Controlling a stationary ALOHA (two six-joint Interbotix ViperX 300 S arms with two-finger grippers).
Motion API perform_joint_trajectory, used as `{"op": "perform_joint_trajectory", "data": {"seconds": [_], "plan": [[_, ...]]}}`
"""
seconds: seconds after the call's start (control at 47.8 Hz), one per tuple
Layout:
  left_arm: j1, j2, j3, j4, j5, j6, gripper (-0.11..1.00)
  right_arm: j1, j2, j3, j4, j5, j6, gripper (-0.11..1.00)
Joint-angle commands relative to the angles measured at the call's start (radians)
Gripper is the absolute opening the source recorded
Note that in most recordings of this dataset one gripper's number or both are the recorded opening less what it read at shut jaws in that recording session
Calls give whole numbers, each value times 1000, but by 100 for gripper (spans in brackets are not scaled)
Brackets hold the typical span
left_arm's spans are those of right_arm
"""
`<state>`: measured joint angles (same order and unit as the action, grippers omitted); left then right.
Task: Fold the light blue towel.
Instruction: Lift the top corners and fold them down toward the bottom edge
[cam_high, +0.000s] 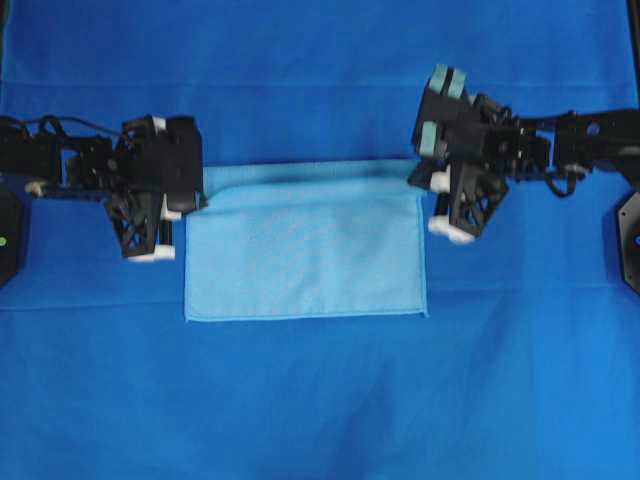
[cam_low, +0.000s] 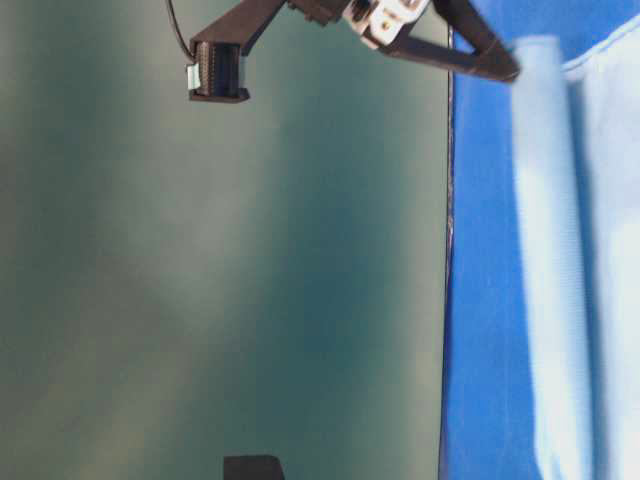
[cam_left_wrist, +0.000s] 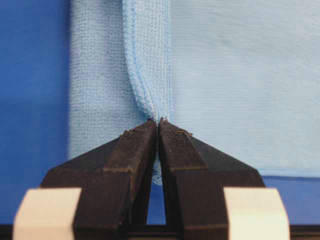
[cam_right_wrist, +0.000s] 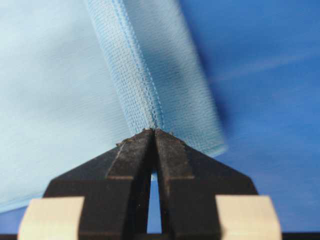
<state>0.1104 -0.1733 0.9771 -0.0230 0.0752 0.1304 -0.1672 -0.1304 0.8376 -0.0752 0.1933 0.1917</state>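
Left jaws (cam_left_wrist: 159, 125): pressed together, pinching the stitched hem of the light blue towel (cam_left_wrist: 240, 85) right at their tips. From the pinch the hem is rising straight away from the jaws as a narrow ribbed band, with thinner cloth spreading to either side of it.

Right jaws (cam_right_wrist: 154, 132): likewise closed tight and gripping the towel's hem at the tips (same arrangement, mirrored). The hem band is slanting up and to the left from the pinch; a fold of cloth is sitting just to its right, over the darker covering.

Overhead view: the left gripper (cam_high: 190, 200) is holding the towel's (cam_high: 305, 255) upper left corner, the right gripper (cam_high: 425, 180) its upper right corner. Between the two, the towel's far edge is lying doubled over as a narrow, slightly darker strip along the top of the cloth. The rest of the towel is lying flat on the blue-covered surface (cam_high: 320, 400), roughly centred between the arms, its near edge running straight across.

Table-level view (picture turned sideways): one black arm is reaching in at the top; the towel is showing as a pale raised fold along the blue covering.
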Motion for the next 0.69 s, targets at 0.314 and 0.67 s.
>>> {"op": "perform_joint_trajectory", "data": {"seconds": [0.314,0.67], "plan": [[-176,17,-48,-2,92,-12,2,184,-21,2,2,12,101,2],[-305,34,-61,-5,101,-12,2,275,-15,0,3,8,155,2]]}}
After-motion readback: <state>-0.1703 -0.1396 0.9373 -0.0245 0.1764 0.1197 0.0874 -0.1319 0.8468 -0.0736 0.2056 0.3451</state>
